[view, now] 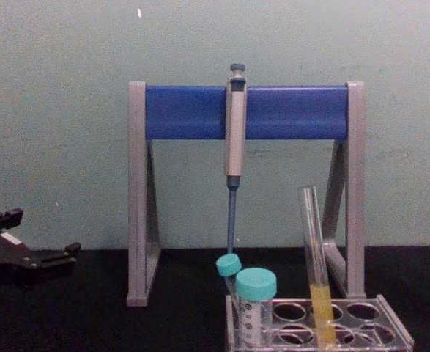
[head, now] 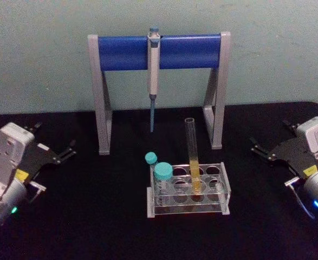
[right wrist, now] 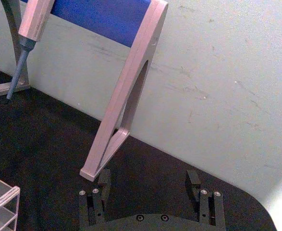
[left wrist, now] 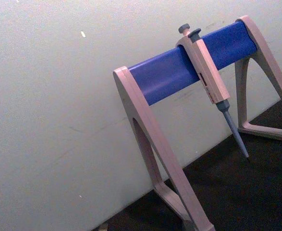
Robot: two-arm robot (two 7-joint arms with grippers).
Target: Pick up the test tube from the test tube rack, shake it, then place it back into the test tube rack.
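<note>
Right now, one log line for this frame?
phase: pre-grasp | test tube: upright in test tube rack | left gripper: open, parked left | right gripper: open, parked right

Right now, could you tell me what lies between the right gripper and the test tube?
In the head view: bare black table from the right gripper to the test tube rack, then its empty holes up to the test tube.

Soft, even, rather dim light. Wall (head: 39, 54) behind pipette stand (head: 159, 51) evenly lit, no hard shadows from stand's legs. Black table (head: 93, 222) under stand dark. Faint glints on test tube rack (head: 224, 187) before stand. Brighter patch far right of stand.
</note>
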